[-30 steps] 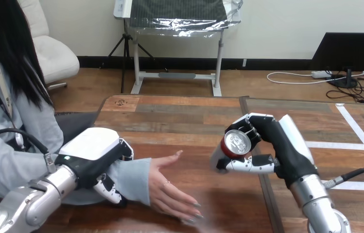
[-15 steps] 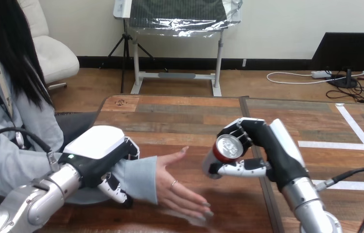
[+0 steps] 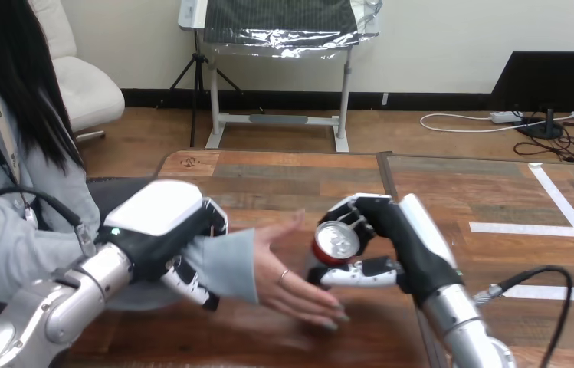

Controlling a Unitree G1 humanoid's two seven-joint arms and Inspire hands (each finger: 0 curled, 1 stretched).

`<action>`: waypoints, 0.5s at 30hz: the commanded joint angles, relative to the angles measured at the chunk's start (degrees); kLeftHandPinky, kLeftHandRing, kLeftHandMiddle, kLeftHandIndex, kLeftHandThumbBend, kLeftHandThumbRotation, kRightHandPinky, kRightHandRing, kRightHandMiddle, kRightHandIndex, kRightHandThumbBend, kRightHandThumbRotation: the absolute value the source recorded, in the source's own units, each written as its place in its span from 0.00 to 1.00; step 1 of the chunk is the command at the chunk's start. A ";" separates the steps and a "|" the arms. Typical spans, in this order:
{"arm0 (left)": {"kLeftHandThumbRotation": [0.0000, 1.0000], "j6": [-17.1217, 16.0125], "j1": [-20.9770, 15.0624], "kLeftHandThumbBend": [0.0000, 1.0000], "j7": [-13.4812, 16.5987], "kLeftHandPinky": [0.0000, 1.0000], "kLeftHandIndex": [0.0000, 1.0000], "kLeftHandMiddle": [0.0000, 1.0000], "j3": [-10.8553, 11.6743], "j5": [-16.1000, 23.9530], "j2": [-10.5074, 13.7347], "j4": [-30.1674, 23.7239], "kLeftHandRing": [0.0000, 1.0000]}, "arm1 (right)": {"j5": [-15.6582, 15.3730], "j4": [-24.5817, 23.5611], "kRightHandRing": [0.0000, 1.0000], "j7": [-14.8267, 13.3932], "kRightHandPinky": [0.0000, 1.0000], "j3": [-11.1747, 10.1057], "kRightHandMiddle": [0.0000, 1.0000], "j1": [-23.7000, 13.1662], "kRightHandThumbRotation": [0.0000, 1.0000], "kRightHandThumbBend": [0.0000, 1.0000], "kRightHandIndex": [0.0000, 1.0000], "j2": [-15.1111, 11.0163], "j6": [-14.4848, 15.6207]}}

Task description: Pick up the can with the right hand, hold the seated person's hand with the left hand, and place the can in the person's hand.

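**Can gripped beside an open palm at mid-frame**

The right hand (image 3: 406, 249), matte black with a smooth white shell along its back, was clenched round the can (image 3: 336, 242) at the centre of the frame. Its jointed fingers arched over the top and its thumb ran underneath. The can was a cylinder tipped toward the camera, showing a round silvery lid and a band of glossy red wall; the fingers hid the rest of its body. It sat just right of the person's hand (image 3: 287, 277), which was held thumb-up and open over the planked wooden table (image 3: 268, 172). Whether the can touched that palm could not be made out.

At lower left, the left hand (image 3: 162, 230) was closed round the person's wrist, which was wrapped in a soft pale blue sleeve (image 3: 226, 264). Its broad white shell lay on top, with black-and-white fingers curling below. The shell hid the palm, and the person's fingertips were blurred at lower centre.
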 commanded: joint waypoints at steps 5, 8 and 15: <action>0.00 0.85 -4.51 0.92 0.61 0.18 0.35 0.32 4.87 -3.23 -0.45 -8.85 0.24 | 0.39 -3.09 0.41 -1.32 0.36 0.54 0.49 -6.04 0.00 0.78 0.52 2.84 -1.69; 0.00 1.09 -4.48 0.92 0.50 0.18 0.35 0.32 4.97 -3.41 -0.61 -9.31 0.24 | 0.30 -2.79 0.41 -1.43 0.35 0.75 0.49 -6.00 0.00 0.78 0.52 3.36 -2.26; 0.00 1.43 -4.55 0.92 0.47 0.18 0.35 0.31 5.10 -3.50 -0.85 -9.69 0.24 | 0.03 -2.76 0.41 -1.74 0.35 1.36 0.49 -5.65 0.00 0.79 0.52 4.67 -2.78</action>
